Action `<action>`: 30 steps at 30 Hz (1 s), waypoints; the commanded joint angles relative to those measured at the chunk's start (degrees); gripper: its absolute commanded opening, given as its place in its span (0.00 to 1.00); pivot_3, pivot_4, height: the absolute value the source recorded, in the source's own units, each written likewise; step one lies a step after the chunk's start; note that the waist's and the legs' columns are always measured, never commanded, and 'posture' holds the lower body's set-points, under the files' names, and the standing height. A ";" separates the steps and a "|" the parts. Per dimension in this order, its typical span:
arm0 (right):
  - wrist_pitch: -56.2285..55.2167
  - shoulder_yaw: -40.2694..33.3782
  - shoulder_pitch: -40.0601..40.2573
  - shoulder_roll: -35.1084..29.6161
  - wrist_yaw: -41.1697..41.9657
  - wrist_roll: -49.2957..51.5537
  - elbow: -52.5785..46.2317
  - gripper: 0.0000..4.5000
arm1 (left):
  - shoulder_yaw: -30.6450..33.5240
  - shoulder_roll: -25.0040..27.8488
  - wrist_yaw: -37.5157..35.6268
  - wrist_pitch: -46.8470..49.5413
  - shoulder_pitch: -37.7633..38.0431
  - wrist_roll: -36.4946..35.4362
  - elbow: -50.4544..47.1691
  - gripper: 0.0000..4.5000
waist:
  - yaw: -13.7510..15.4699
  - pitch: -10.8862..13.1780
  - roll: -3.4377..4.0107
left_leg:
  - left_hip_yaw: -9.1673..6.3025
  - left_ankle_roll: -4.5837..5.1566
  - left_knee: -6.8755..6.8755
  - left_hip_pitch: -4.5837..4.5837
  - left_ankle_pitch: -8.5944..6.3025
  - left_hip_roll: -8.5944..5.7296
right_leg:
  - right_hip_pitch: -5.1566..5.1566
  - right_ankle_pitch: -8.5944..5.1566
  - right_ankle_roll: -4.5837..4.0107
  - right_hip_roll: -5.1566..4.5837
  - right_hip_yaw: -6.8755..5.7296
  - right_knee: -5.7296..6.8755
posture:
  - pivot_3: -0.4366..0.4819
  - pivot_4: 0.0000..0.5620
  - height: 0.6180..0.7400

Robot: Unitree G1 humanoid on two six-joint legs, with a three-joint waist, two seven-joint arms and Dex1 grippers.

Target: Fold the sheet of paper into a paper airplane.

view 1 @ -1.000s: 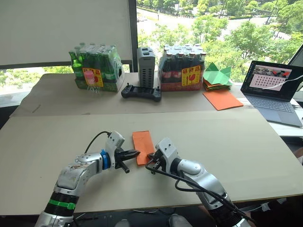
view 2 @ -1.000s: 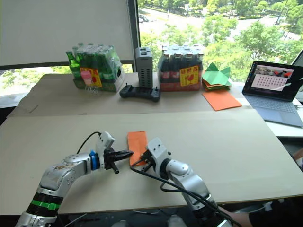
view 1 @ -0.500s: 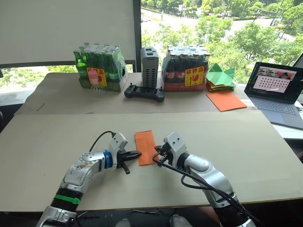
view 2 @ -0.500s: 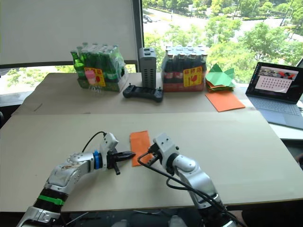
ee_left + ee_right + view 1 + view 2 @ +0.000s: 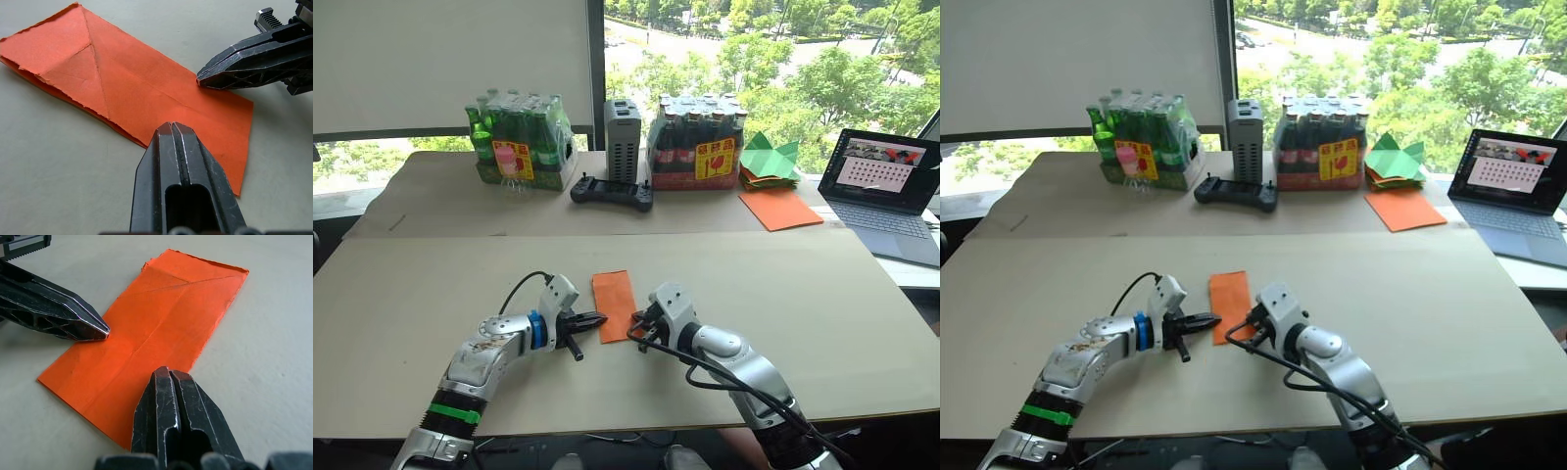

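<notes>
The sheet of paper (image 5: 615, 305) lies flat mid-table as a narrow orange rectangle, folded double, with crease lines and a triangular flap at its far end (image 5: 73, 63). My left gripper (image 5: 598, 318) is shut, its tip resting on the paper's left long edge (image 5: 171, 128). My right gripper (image 5: 635, 330) is shut too, its tip pressing on the paper's opposite long edge near the near end (image 5: 166, 373). The two tips face each other across the strip. The paper is not in the form of a paper airplane.
Along the back stand a green bottle pack (image 5: 517, 145), a grey box (image 5: 622, 125), a black controller (image 5: 612, 191) and a dark bottle pack (image 5: 696, 147). Green paper shapes (image 5: 769, 157) and a bigger orange sheet (image 5: 780, 208) lie at back right, beside a laptop (image 5: 886, 186).
The camera view shifted a little. My right gripper has edged slightly toward the near end of the paper. The left gripper and the paper stay put.
</notes>
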 commanded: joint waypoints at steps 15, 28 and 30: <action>-3.30 -0.94 -8.85 4.87 -2.42 -3.46 14.08 0.00 | -0.97 -0.29 1.51 1.64 1.71 1.01 -0.79 0.00 | -0.11 -0.03 0.01 | 0.00 0.00 0.00 0.10 0.00 0.01 | 0.09 0.00 0.00 0.01 0.00 0.00 | 0.48 0.27 1.00; -8.80 -2.27 -13.69 10.05 -8.42 -6.89 22.81 0.00 | -0.97 -0.17 1.82 2.06 2.02 0.85 -1.96 0.00 | -0.19 -0.04 0.03 | -0.01 0.00 0.00 0.07 0.00 0.01 | 0.06 0.00 0.00 0.00 0.00 0.00 | 0.48 0.27 1.00; -9.72 -2.45 -13.80 10.77 -10.04 -7.82 23.84 0.00 | -0.82 -0.14 1.89 2.34 2.08 0.75 -2.32 0.00 | -0.21 -0.04 0.03 | -0.01 0.00 -0.01 0.07 0.00 0.01 | 0.06 0.00 -0.01 0.01 0.00 0.01 | 0.48 0.27 1.00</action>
